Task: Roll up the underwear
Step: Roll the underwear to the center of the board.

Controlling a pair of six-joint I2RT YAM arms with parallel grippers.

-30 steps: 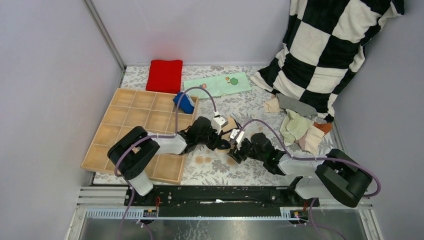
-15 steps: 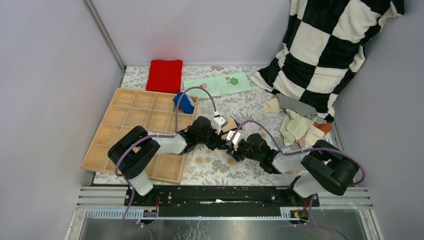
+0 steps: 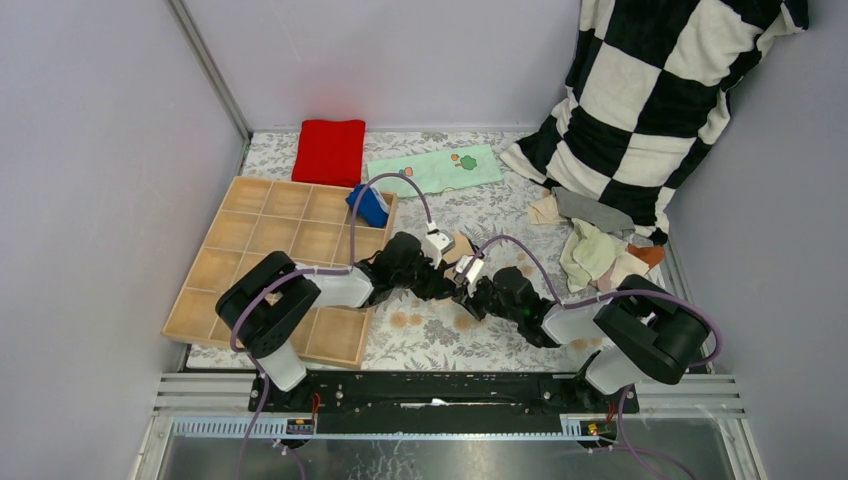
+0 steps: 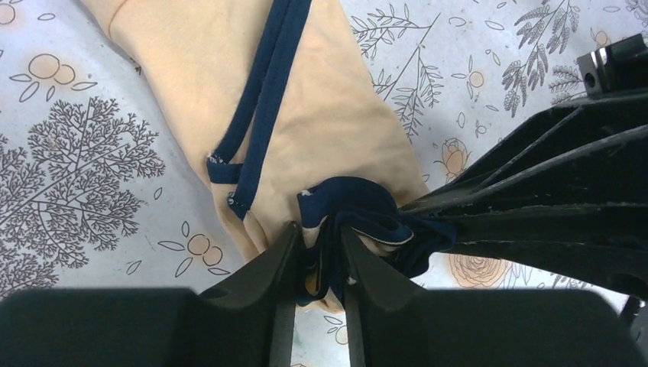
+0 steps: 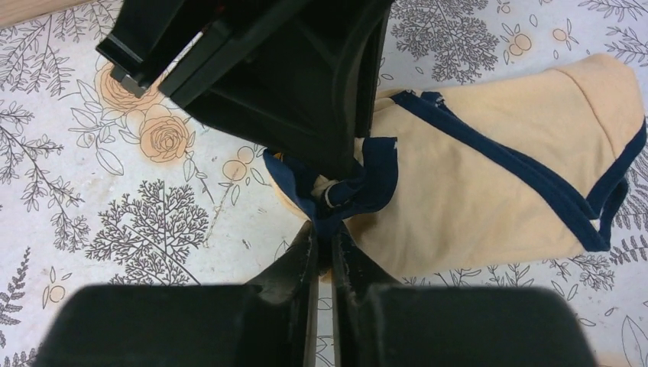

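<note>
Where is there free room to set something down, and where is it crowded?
Free: tray cells left of blue roll; tablecloth between mint cloth and tan brief. Crowded: left end effector opening around that brief and right end effector pinching it; pile by the pillow.

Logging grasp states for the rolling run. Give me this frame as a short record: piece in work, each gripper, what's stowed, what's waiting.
piece in work: tan underwear with dark trim, folded, lying on the table
left gripper: opening around the bunched dark trim at one end
right gripper: shut on the same bunch, from the opposite side
stowed: blue underwear in a far right compartment of the wooden tray
waiting: pile of underwear beside the checkered pillow
</note>
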